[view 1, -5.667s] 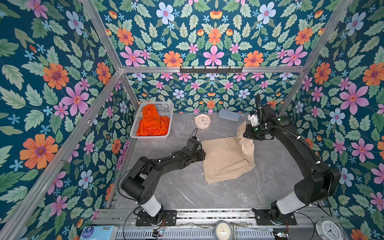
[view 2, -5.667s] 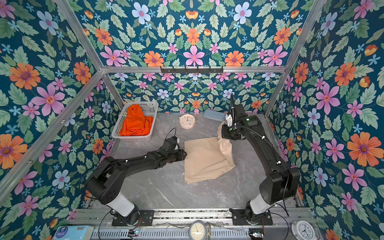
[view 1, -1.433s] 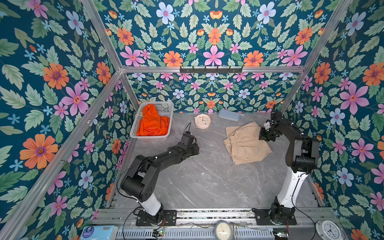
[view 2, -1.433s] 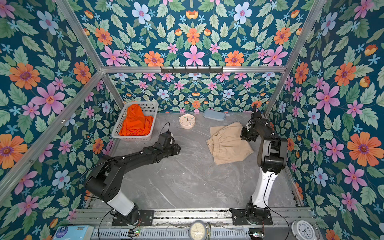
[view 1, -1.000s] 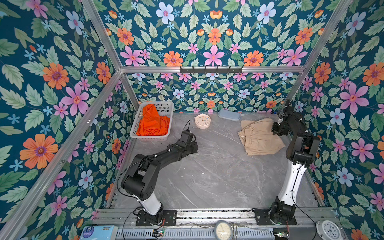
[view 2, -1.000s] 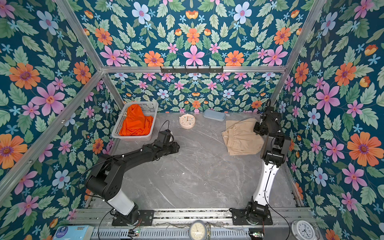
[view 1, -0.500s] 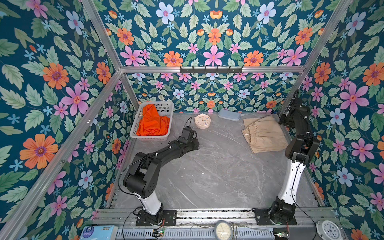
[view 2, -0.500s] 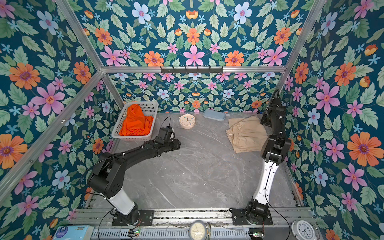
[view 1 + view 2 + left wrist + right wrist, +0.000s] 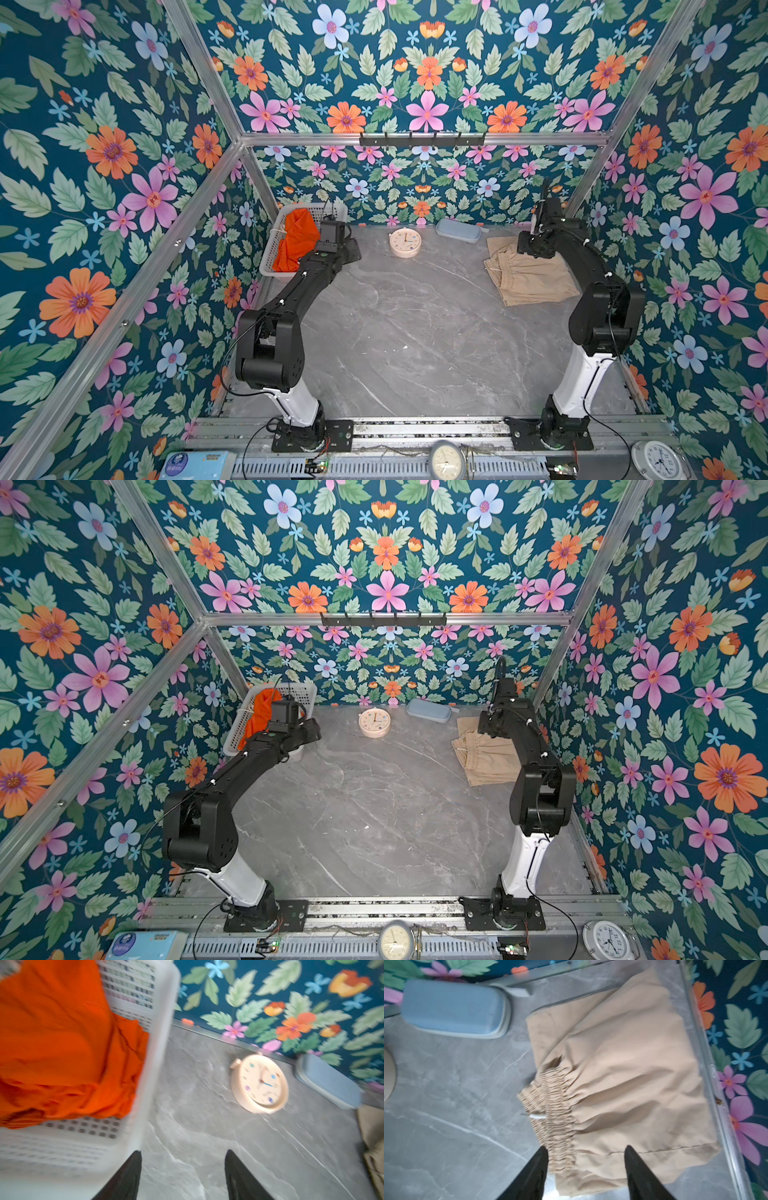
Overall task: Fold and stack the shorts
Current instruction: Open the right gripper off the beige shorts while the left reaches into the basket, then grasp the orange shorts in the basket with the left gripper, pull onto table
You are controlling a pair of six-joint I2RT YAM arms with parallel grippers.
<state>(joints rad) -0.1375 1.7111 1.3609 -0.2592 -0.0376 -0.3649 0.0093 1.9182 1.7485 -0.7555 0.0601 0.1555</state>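
Top views: grey marble counter (image 9: 415,340), walled on three sides. Middle and whole near half are bare, so there is wide room between the two arms.

White basket (image 9: 269,259) in far left corner, long side along left wall. The orange shorts (image 9: 297,241) are heaped inside, with cloth rising above the rim.

The beige shorts (image 9: 534,276) lie folded flat in far right corner. Right edge runs along the metal rail at the counter's side, far edge near the back wall. Gathered waistband faces the counter's middle, white drawstring end showing.

Cream clock (image 9: 404,242) sits by the back wall, mid-width, apart from both garments. Blue case (image 9: 459,230) is just beside the beige shorts' far corner.

Left gripper (image 9: 182,1153) — jaws apart, nothing between them, over bare counter just beside the basket's wall; blurred.

Right gripper (image 9: 586,1148) — jaws apart above the waistband end of the beige shorts, no cloth pinched.
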